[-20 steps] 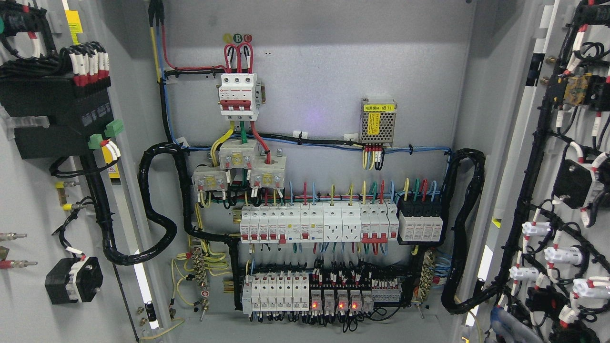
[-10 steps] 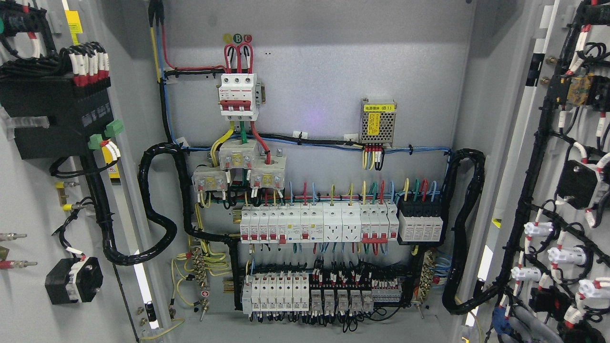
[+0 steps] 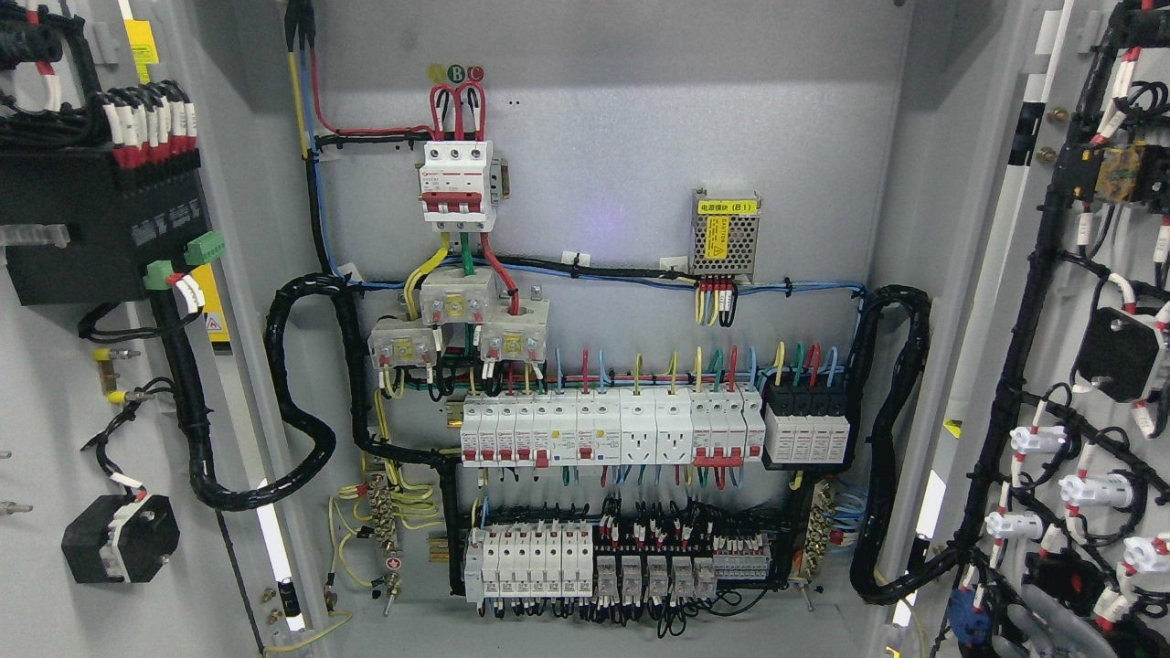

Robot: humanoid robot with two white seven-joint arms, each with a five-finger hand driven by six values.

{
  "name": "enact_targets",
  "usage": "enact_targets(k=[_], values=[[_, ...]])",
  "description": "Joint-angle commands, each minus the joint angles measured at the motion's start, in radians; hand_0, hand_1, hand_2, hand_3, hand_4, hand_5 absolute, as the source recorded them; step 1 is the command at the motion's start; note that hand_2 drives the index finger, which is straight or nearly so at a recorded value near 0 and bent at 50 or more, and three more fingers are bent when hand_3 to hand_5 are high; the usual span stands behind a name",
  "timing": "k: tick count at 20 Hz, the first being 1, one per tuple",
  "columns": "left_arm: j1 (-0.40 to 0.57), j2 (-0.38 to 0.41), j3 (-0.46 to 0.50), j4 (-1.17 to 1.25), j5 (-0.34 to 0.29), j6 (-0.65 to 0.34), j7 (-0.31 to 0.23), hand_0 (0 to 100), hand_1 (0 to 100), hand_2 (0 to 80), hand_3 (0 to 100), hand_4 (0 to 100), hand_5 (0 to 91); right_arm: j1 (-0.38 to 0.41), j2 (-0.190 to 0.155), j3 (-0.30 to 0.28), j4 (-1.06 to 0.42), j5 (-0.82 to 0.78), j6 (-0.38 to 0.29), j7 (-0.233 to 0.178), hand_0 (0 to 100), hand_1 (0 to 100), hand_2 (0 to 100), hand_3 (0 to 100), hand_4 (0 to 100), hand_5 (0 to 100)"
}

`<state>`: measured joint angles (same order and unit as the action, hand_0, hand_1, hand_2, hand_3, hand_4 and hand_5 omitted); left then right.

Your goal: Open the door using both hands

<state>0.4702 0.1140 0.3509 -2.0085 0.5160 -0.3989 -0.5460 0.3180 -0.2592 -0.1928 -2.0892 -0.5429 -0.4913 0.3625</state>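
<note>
Both grey cabinet doors stand swung wide. The left door [image 3: 55,384] fills the picture's left edge, its inner face carrying a black module [image 3: 91,228] and wiring. The right door [image 3: 1069,274] fills the right edge, its inner face covered in black cable looms and white connectors. Between them the cabinet's back panel [image 3: 640,137] lies fully exposed. Neither of my hands nor any arm shows in the head view.
On the back panel sit a red-and-white main breaker [image 3: 457,183], a small power supply [image 3: 725,233], a row of white breakers [image 3: 603,429] and a lower relay row [image 3: 622,562]. Thick black conduits [image 3: 302,402] loop at both sides.
The left door has swung further left, its black module and fittings shifting outward. The right door has eased slightly right. The red relay lights that glowed a second ago are dark.
</note>
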Motion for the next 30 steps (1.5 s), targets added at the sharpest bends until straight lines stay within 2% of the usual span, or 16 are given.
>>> enact_targets(k=[1, 4, 9, 14, 19, 25, 30], values=[[0.002, 0.001, 0.094, 0.014, 0.027, 0.032, -0.029, 12, 56, 0.0, 0, 0, 0.0, 0.001, 0.041, -0.036, 0.001, -0.025, 0.002, 0.001, 0, 50, 4, 0, 0, 0], [-0.008, 0.01, 0.112, 0.03, 0.113, 0.081, -0.081, 12, 56, 0.0, 0, 0, 0.0, 0.001, 0.054, -0.042, 0.0, -0.028, 0.002, 0.006, 0, 50, 4, 0, 0, 0], [-0.034, 0.048, 0.149, 0.092, 0.125, 0.127, -0.088, 12, 56, 0.0, 0, 0, 0.0, 0.001, 0.055, -0.043, 0.005, -0.031, 0.003, 0.006, 0, 50, 4, 0, 0, 0], [-0.042, 0.114, 0.195, 0.122, 0.225, 0.167, -0.098, 12, 56, 0.0, 0, 0, 0.0, 0.0, 0.077, -0.068, 0.006, -0.031, 0.005, 0.006, 0, 50, 4, 0, 0, 0], [-0.053, 0.128, 0.226, 0.145, 0.231, 0.17, -0.1, 12, 56, 0.0, 0, 0, 0.0, 0.0, 0.098, -0.106, 0.012, -0.031, 0.005, 0.007, 0, 50, 4, 0, 0, 0], [-0.067, 0.171, 0.243, 0.168, 0.239, 0.17, -0.1, 12, 56, 0.0, 0, 0, 0.0, 0.019, 0.1, -0.148, 0.012, -0.031, 0.005, 0.006, 0, 50, 4, 0, 0, 0], [-0.085, 0.222, 0.243, 0.212, 0.266, 0.17, -0.1, 12, 56, 0.0, 0, 0, 0.0, 0.033, 0.1, -0.155, 0.011, -0.032, 0.003, 0.006, 0, 50, 4, 0, 0, 0]])
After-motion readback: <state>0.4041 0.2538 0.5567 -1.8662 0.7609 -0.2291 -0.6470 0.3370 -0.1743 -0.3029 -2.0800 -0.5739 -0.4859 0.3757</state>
